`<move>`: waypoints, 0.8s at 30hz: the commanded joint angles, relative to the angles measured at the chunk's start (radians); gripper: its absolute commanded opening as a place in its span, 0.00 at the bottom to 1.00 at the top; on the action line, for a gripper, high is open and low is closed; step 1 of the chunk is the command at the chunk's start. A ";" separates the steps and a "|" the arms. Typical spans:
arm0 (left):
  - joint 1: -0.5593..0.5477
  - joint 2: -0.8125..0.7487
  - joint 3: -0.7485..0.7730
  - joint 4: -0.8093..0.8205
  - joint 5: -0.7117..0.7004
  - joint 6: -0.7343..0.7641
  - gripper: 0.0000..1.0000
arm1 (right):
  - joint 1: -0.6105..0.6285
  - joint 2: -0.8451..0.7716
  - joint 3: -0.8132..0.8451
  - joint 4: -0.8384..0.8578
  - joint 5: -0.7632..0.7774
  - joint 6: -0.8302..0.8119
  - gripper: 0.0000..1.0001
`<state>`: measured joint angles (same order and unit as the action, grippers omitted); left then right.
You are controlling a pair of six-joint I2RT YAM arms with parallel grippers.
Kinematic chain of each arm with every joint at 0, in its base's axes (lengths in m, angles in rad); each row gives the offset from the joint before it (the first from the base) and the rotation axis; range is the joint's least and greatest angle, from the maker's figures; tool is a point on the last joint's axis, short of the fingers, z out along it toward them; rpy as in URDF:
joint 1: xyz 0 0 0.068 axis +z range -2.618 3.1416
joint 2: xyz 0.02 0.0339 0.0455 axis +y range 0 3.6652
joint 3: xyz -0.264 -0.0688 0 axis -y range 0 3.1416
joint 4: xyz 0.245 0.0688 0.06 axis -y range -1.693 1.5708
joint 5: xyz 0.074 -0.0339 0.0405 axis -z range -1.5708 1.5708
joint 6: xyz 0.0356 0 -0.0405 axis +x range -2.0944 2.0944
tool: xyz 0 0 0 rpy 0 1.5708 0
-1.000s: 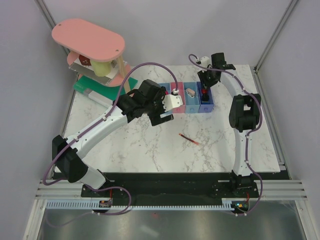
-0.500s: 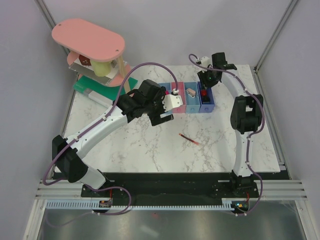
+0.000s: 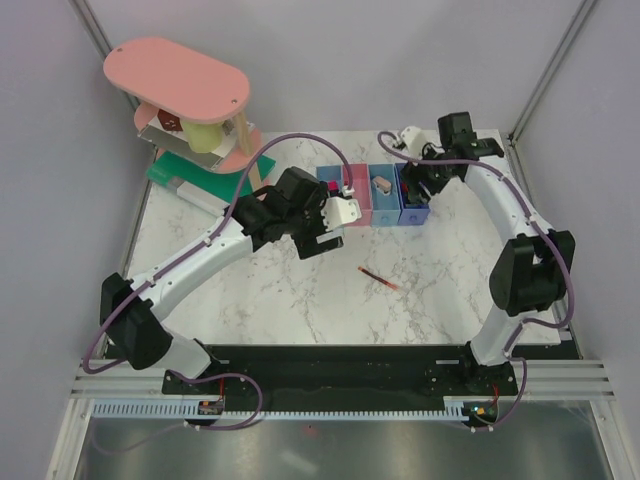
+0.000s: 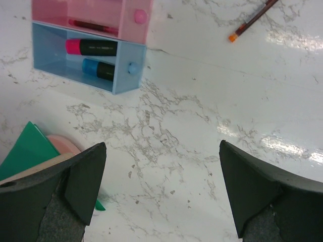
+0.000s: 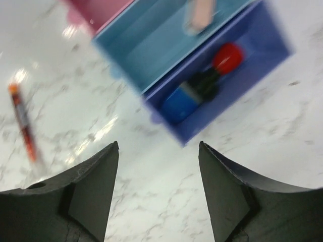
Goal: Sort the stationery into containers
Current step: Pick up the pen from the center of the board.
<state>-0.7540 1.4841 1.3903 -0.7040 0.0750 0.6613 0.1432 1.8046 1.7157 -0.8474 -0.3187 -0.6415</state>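
Note:
Four containers stand in a row: light blue bin [image 4: 50, 65], pink bin [image 3: 356, 196], light blue bin [image 3: 383, 198] and purple-blue bin [image 3: 413, 207]. A pink-red marker [image 4: 91, 47] and a blue marker [image 4: 98, 69] lie in the first bin. A pale pink eraser [image 3: 381, 185] lies in the third. The purple-blue bin [image 5: 252, 70] holds a red-and-black knob piece [image 5: 224, 60] and a blue block [image 5: 179, 103]. A thin red pen [image 3: 378, 279] lies loose on the table. My right gripper [image 5: 157, 146] hovers open and empty by the purple-blue bin. My left gripper [image 4: 161, 191] is wide open over bare marble.
A large pink oval-topped stand [image 3: 175, 80] occupies the back left corner, with a green flat box [image 3: 185, 175] at its foot. That green box [image 4: 25, 151] also shows beside my left fingers. Metal frame posts rise at the back corners of the table.
My right gripper has opened and drawn back from the purple-blue bin, its elbow swinging out to the right. The left arm has barely moved.

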 commanded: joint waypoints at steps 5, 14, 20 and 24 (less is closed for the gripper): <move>0.056 -0.054 -0.112 0.005 0.046 -0.149 1.00 | 0.117 -0.262 -0.448 -0.116 -0.057 -0.210 0.76; 0.142 -0.087 -0.161 -0.009 0.089 -0.250 1.00 | 0.279 -0.298 -0.626 -0.009 -0.048 -0.106 0.75; 0.174 -0.146 -0.201 -0.025 0.088 -0.233 1.00 | 0.338 -0.196 -0.682 0.103 0.012 -0.063 0.72; 0.177 -0.162 -0.198 -0.034 0.074 -0.215 1.00 | 0.351 -0.134 -0.708 0.149 0.052 -0.052 0.69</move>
<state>-0.5816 1.3594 1.1900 -0.7315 0.1371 0.4595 0.4850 1.6264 1.0328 -0.7818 -0.3099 -0.7227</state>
